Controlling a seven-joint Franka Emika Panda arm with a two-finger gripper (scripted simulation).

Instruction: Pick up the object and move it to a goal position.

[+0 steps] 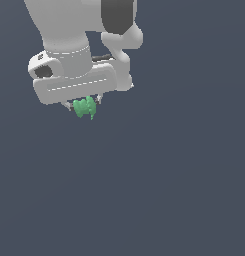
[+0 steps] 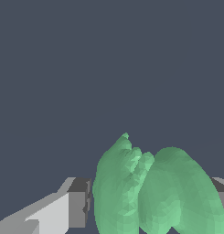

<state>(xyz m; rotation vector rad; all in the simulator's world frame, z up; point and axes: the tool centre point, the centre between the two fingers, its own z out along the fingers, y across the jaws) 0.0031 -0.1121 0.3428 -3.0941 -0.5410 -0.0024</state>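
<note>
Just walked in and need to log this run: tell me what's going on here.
A simulated Franka arm is holding a small green lumpy object between the fingers of its white gripper. In the wrist view the object sits squeezed between the two finger pads, one on each side. No surface or shadow shows under it, so it looks lifted, though that is a judgement. No goal marker is visible in either view.

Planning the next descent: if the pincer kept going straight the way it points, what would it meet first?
Nothing but the plain dark surface, it seems. The pincer, shut on the green object, points downward, and both views show nothing else ahead. Depth is unclear.
</note>
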